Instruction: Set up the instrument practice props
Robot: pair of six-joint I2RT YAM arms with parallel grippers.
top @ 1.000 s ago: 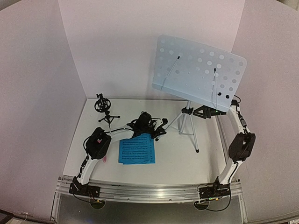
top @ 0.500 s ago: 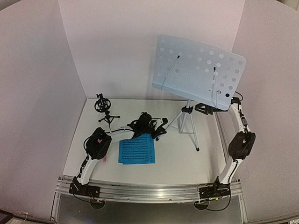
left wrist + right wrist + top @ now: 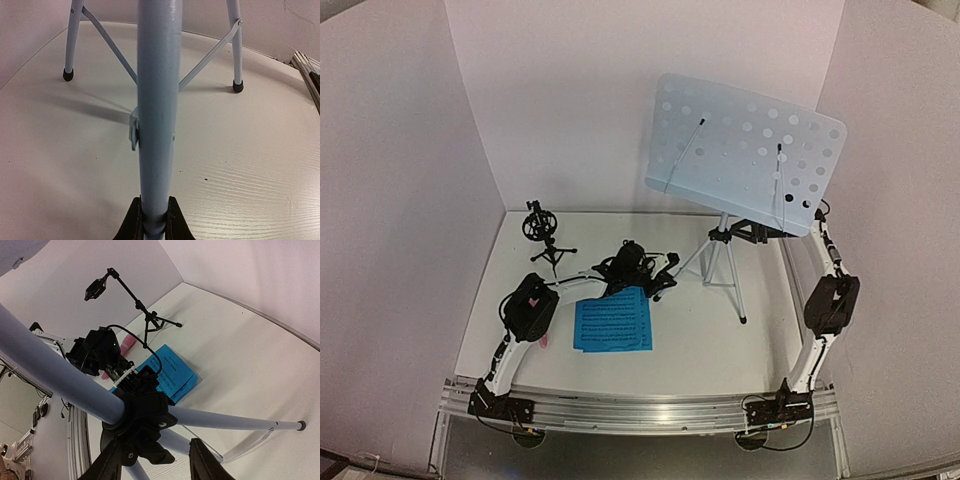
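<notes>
The pale blue perforated music stand (image 3: pixel 745 155) stands on its silver tripod (image 3: pixel 720 262) at the back right. My left gripper (image 3: pixel 663 281) is shut on one tripod leg (image 3: pixel 156 100), which sits between the left gripper's (image 3: pixel 154 226) black pads. My right gripper (image 3: pixel 738 234) is open, and the right gripper's (image 3: pixel 155 462) fingers straddle the black tripod hub (image 3: pixel 145 422) with a gap on the right side. The blue sheet-music pages (image 3: pixel 612 321) lie flat on the table and also show in the right wrist view (image 3: pixel 172 371). The pink microphone (image 3: pixel 545 342) lies by the left arm. The black tripod mic holder (image 3: pixel 542 234) stands at the back left.
White walls close the table at the back and both sides. The other two tripod legs end in black feet (image 3: pixel 68 75) on the white table. The left arm's elbow (image 3: pixel 528 305) hangs over the pink microphone. An aluminium rail (image 3: pixel 640 410) runs along the near edge.
</notes>
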